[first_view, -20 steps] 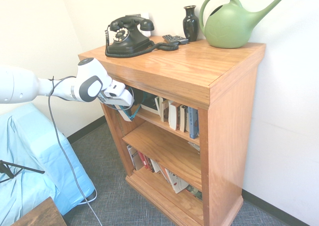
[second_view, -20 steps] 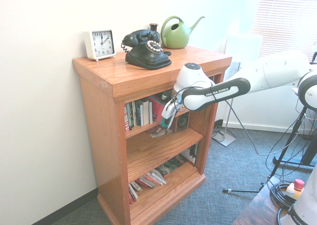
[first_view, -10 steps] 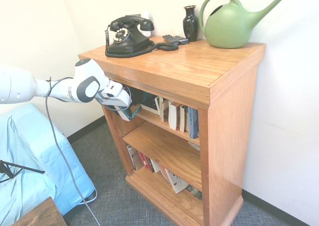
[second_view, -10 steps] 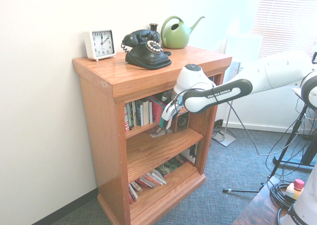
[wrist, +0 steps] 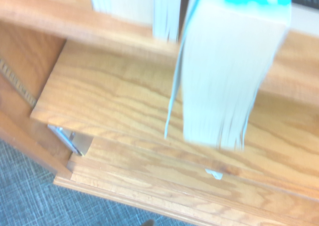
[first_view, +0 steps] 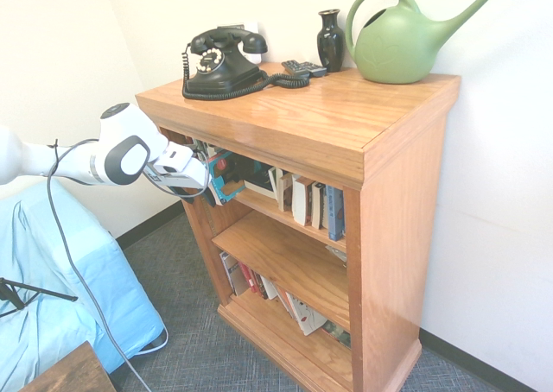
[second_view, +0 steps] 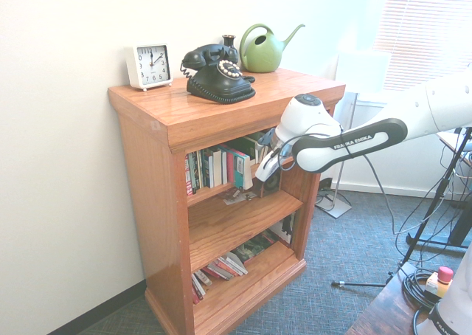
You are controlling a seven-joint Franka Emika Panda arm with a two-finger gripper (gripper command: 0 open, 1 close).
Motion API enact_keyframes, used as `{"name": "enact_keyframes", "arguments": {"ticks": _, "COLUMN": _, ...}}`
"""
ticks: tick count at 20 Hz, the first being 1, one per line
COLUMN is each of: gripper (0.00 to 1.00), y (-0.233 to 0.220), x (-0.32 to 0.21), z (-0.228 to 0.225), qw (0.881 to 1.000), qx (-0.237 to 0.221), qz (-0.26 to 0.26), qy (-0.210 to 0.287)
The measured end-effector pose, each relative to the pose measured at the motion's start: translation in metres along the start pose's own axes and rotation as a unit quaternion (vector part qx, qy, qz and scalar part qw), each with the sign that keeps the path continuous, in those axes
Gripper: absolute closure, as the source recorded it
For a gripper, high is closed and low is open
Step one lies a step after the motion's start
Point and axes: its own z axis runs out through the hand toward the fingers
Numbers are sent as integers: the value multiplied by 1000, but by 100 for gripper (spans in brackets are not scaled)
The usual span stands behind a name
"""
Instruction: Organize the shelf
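The shelf is an orange-brown wooden bookcase with three tiers. A teal-covered book stands leaning on the top tier, at the end of a row of books. The wrist view shows its page edges from close by, over the wooden board. My gripper hangs just outside the top tier, in front of the teal book. It is open, a small gap away from the book, and holds nothing.
On the shelf's top stand a black dial phone, a dark vase, a green watering can and a white clock. More books lean in the bottom tier. Blue-covered furniture sits beside the arm.
The gripper let go of the teal book and drew back out of the top tier. The book stays standing among the other books.
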Motion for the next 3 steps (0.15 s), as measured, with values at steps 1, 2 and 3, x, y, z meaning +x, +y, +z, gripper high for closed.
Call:
{"name": "enact_keyframes", "arguments": {"ticks": 1, "gripper": 0, "y": 3, "x": -4, "z": -2, "qw": 1000, "qx": 0, "qz": 0, "qy": 0}}
{"name": "enact_keyframes", "arguments": {"ticks": 2, "gripper": 0, "y": 7, "x": -7, "z": -4, "qw": 1000, "qx": -1, "qz": 1, "qy": -1}}
{"name": "enact_keyframes", "arguments": {"ticks": 3, "gripper": 0, "y": 11, "x": -10, "z": -7, "qw": 1000, "qx": 0, "qz": 4, "qy": -1}}
